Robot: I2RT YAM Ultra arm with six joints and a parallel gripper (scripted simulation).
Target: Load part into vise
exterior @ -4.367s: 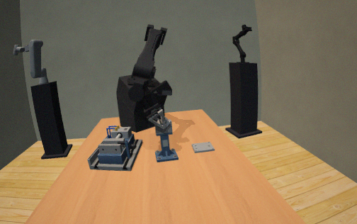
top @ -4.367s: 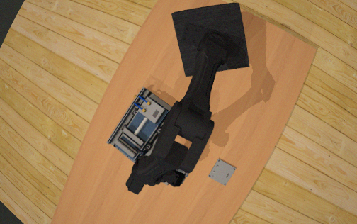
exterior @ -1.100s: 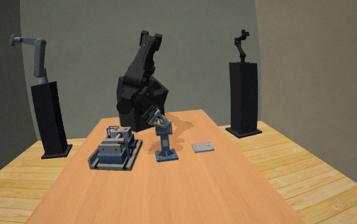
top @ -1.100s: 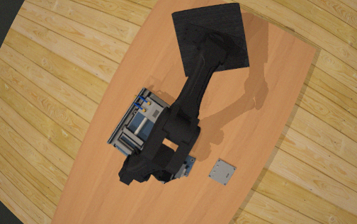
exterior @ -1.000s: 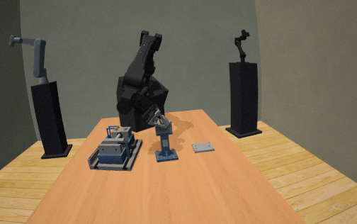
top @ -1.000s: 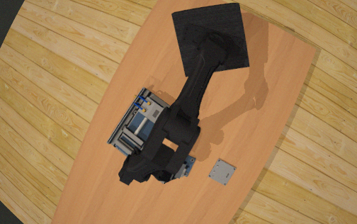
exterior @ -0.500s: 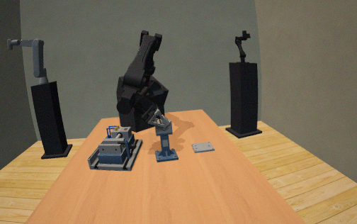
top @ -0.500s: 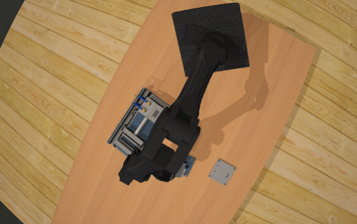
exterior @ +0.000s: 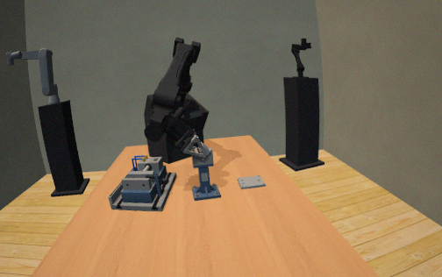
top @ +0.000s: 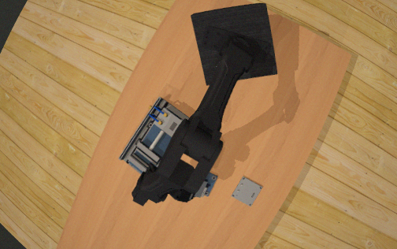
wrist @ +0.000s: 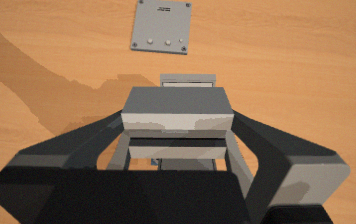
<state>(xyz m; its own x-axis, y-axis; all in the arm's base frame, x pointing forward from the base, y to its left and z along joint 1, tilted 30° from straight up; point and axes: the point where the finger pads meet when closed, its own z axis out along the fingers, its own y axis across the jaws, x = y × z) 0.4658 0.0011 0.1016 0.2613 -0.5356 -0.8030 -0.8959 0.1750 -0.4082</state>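
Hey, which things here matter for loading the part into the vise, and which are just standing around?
Part of the job:
part, gripped at the V-block
gripper
V-block stand
vise
infeed plate, now bare

Just standing around:
grey arm on the left pedestal
black arm on the right pedestal

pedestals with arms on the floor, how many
2: a black pedestal left of the table, bearing a grey arm, and another pedestal right of it, bearing a black arm. More may stand off-frame.
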